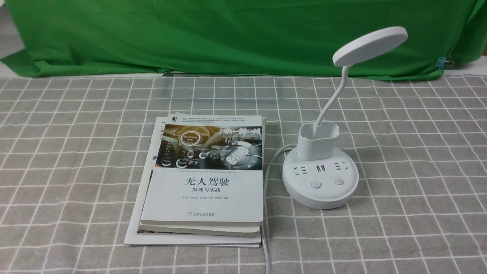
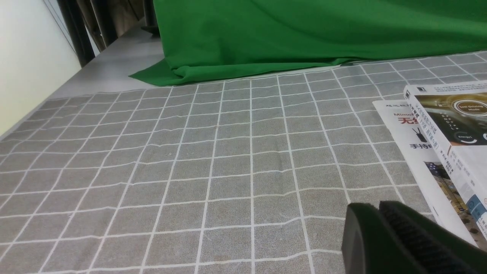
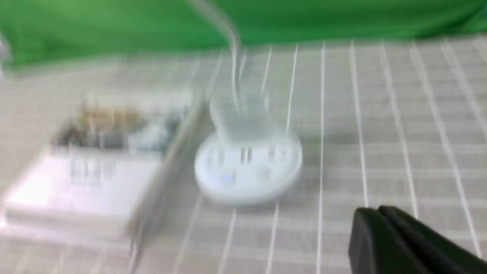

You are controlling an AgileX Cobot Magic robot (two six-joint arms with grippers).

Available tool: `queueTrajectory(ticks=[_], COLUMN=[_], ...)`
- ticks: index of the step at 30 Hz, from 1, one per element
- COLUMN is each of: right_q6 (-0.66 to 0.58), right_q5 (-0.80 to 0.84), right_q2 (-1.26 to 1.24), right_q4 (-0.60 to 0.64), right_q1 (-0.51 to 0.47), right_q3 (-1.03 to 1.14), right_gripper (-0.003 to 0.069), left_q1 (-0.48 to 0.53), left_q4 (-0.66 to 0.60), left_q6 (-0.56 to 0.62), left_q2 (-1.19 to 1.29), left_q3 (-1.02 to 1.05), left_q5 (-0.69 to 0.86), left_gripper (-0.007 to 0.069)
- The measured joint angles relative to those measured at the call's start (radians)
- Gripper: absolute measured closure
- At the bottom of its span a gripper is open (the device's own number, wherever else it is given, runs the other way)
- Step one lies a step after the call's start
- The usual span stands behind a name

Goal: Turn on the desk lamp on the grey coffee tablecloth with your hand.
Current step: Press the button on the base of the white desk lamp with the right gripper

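The desk lamp (image 1: 317, 144) stands upright ahead of the right gripper (image 3: 374, 217), well apart from its closed jaws. Its neck (image 1: 335, 95) leans right and its buttons (image 1: 315, 185) face them. The left gripper (image 2: 374, 209) has its jaws pressed together too.

Grey tablecloth (image 1: 57, 152) with a white grid covers most of the table (image 2: 114, 64), lying flat with a few ripples. On it: stack of books (image 1: 203, 190) left of centre, desk lamp (image 1: 320, 182) just beside it on the right, white cord (image 1: 266, 243) running between them to the near edge. Green cloth (image 1: 228, 34) overlaps the far edge.
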Motion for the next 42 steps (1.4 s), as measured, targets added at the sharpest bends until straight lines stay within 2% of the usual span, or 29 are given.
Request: queueTrajectory(ticks=[2, 3, 5, 9, 20, 29, 42], right_q6=[-0.030, -0.033, -0.051, -0.052, -0.075, -0.101, -0.101], right_q5=[0.120, 0.126, 0.165, 0.168, 0.133, -0.021, -0.122], right_q2=[0.164, 0.164, 0.325, 0.470, 0.937, 1.132, 1.255], right_q4=[-0.034, -0.034, -0.055, -0.055, -0.064, -0.061, -0.063], right_q1=[0.000, 0.000, 0.000, 0.001, 0.167, 0.248, 0.249], right_q3=[-0.096, -0.096, -0.168, -0.228, -0.471, -0.532, -0.550], right_gripper=[0.0627, 0.0627, 0.0627, 0.0628, 0.0628, 0.0628, 0.0628], left_q1=[0.000, 0.000, 0.000, 0.000, 0.000, 0.000, 0.000], left_q4=[0.000, 0.000, 0.000, 0.000, 0.000, 0.000, 0.000], left_q6=[0.001, 0.001, 0.001, 0.001, 0.001, 0.001, 0.001], left_q2=[0.000, 0.000, 0.000, 0.000, 0.000, 0.000, 0.000], left_q3=[0.000, 0.000, 0.000, 0.000, 0.000, 0.000, 0.000], left_q5=[0.000, 0.000, 0.000, 0.000, 0.000, 0.000, 0.000], left_gripper=[0.0606, 0.0606, 0.0606, 0.0606, 0.0606, 0.0606, 0.0606])
